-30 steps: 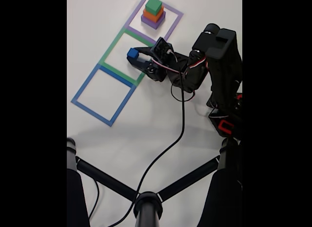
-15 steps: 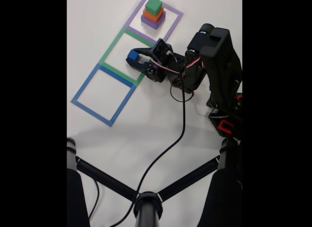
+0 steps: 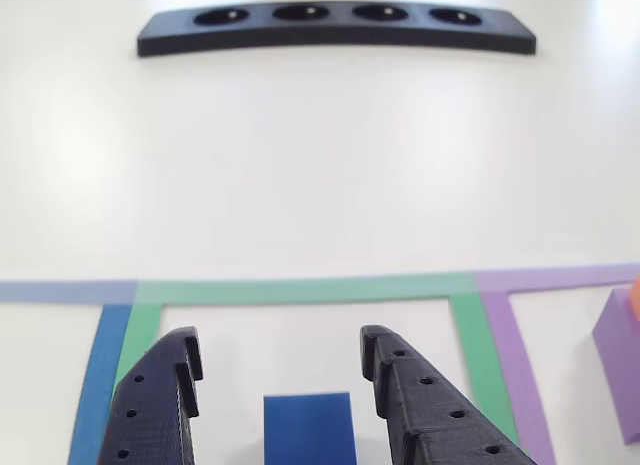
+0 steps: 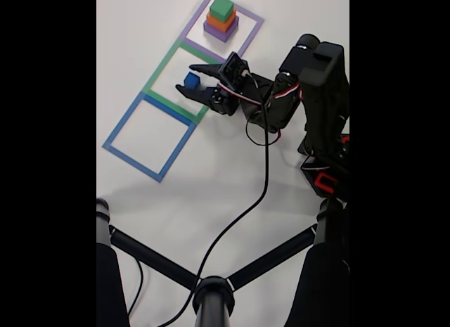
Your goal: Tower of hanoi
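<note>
The gripper (image 4: 188, 77) stands with its two black fingers spread apart, one on each side of the blue cube (image 4: 190, 79), which sits on the white bench (image 4: 211, 193) inside the green taped square (image 4: 167, 63). In the other view the blue cube (image 3: 309, 427) lies between the fingers (image 3: 160, 400) with a clear strip of bench visible on both sides, so neither finger touches it; the gripper (image 3: 281, 347) points toward the far edge of the green taped square (image 3: 300, 288). The cube's top face lies level and square to the tape lines. In the fixed view the cube rests near the middle of the green square, close to the arm (image 4: 309, 95). The purple taped square (image 4: 247, 31) adjoins the green one at the upper right and holds a stack (image 4: 221, 17) of purple, orange and green blocks, largest at the bottom. The blue taped square (image 4: 126, 126) adjoins the green one at the lower left. In the other view the purple block (image 3: 622, 370) shows at the right edge, well apart from the gripper, and a black strip with four round recesses (image 3: 335, 30) lies across the far bench. A black cable (image 4: 260, 186) runs from the arm down to a black tripod-like stand (image 4: 211, 292).
</note>
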You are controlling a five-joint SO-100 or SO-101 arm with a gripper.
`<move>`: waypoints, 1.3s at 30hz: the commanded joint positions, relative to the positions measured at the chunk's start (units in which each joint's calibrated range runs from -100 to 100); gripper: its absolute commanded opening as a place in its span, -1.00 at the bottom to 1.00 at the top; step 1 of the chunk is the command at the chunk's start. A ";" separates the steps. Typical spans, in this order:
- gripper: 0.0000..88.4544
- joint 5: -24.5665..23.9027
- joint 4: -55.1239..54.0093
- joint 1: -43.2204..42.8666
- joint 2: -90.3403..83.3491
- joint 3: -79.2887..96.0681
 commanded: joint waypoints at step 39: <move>-0.85 0.59 141.53 22.58 -71.14 -53.16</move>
